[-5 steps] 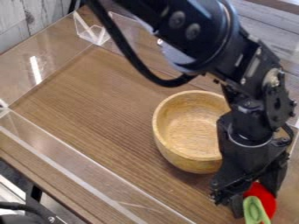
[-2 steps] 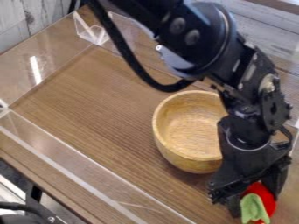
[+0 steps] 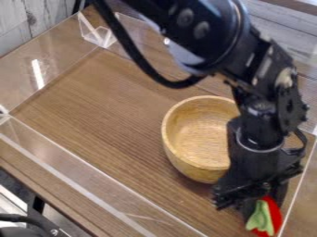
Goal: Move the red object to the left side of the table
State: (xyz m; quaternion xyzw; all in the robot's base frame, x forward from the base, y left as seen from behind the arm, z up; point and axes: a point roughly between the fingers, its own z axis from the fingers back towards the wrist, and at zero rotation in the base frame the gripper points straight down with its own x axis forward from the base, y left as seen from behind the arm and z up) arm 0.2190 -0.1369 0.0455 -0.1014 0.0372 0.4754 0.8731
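Observation:
The red object (image 3: 269, 216), a small glossy fruit with a green leafy top, lies at the front right corner of the table (image 3: 99, 106). My gripper (image 3: 257, 201) points straight down onto it, its black fingers on either side of the fruit and hiding part of it. The fingers' tips blur into the fruit, so I cannot make out whether they press on it. The fruit still looks to be resting on the tabletop.
A wooden bowl (image 3: 198, 139) stands just left of and behind the gripper, close to the arm's wrist. Clear acrylic walls (image 3: 56, 157) run along the table's front and left edges, with a clear bracket (image 3: 95, 35) at the back.
The gripper has shifted slightly left along with the red object and its fingers have drawn in around it; less of the fruit shows now. The bowl has not moved.

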